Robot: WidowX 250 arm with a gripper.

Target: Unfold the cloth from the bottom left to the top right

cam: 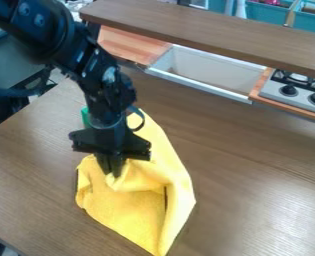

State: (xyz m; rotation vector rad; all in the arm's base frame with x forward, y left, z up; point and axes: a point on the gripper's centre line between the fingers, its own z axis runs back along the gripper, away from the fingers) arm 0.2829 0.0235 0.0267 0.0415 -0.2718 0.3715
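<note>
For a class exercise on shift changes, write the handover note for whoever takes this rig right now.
Gripper: down at the bunched upper-left part of the yellow cloth; I can't tell whether it has hold of it.
Cloth: on the brown table, one corner pointing to the view's bottom edge, folds along its right side.
Done: gripper is at the cloth; unfolding isn't finished.
Left: open the cloth from bottom left to top right.

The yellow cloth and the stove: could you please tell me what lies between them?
From the cloth to the stove, the camera view shows brown tabletop, then the wooden strip along the stove's edge.
</note>
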